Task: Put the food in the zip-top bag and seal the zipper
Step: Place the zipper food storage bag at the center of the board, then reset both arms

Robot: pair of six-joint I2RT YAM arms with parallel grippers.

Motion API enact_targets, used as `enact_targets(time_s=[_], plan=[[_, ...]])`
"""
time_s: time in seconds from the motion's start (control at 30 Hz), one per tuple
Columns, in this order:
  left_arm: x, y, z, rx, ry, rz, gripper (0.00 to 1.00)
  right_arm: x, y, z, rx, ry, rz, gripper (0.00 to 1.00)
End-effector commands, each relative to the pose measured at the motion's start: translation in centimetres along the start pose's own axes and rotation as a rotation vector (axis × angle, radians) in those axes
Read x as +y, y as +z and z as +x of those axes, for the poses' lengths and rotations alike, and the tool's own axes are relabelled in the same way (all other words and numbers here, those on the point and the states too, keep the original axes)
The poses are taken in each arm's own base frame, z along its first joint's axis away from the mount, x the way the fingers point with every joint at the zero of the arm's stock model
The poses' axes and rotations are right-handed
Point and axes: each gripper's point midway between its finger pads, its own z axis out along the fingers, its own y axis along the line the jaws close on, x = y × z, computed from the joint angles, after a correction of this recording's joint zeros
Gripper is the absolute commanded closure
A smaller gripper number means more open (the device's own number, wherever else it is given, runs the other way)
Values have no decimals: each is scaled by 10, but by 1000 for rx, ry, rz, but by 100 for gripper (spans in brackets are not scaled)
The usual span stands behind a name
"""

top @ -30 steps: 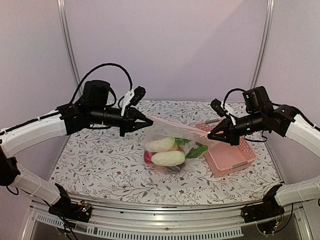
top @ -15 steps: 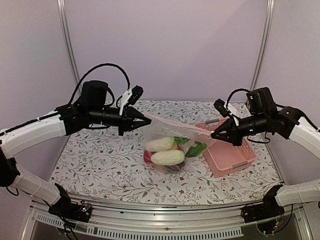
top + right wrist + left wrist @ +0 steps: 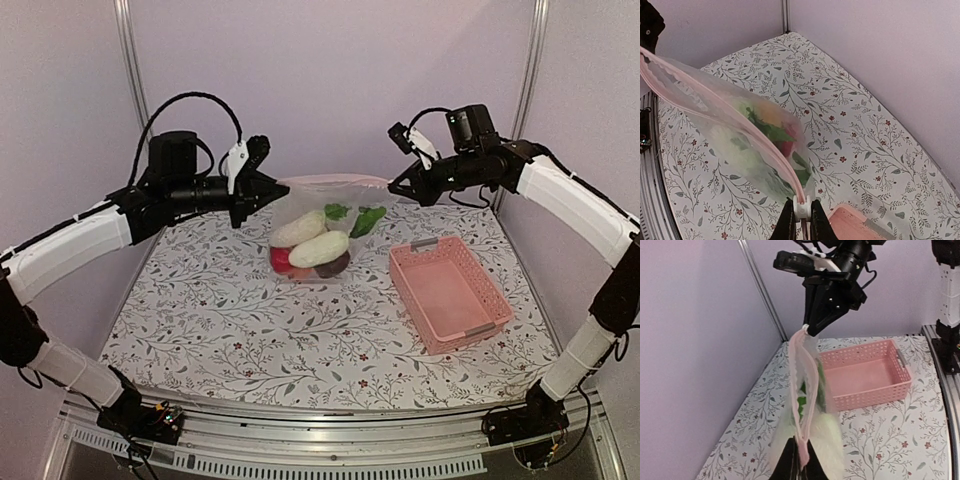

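The clear zip-top bag (image 3: 315,235) hangs in the air between both grippers, above the table's far middle. Inside it lies the food: two white oblong pieces (image 3: 318,248), green pieces (image 3: 367,220), a red one (image 3: 281,260) and a dark one. My left gripper (image 3: 274,187) is shut on the bag's left corner (image 3: 804,450). My right gripper (image 3: 393,187) is shut on the white slider (image 3: 802,209) at the right end of the pinkish zipper (image 3: 715,95). In the left wrist view the zipper (image 3: 809,405) still gapes a little near my left fingers.
The pink lattice basket (image 3: 450,295) stands with nothing in it on the flowered table (image 3: 220,330) at the right, below my right arm. Metal posts (image 3: 130,90) and the purple back wall stand close behind the bag.
Both grippers have lifted the bag off the table and carried it up and back. The zipper is now pulled straight and level between them. The right arm swung left, away from the basket.
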Motion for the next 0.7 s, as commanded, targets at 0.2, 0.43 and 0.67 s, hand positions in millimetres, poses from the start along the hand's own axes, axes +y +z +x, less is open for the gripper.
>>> enact_targets(time_s=[0.2,0.43,0.67], plan=[[-269,-56,183,511,212,600,65,231,-3,216,482,-156,-495,63],[-238,-78,142,471,228,396,23,212,-27,180,415,-131,-356,34],[-134,-66,73,307,156,-91,9,109,-65,75,79,-50,32,1]])
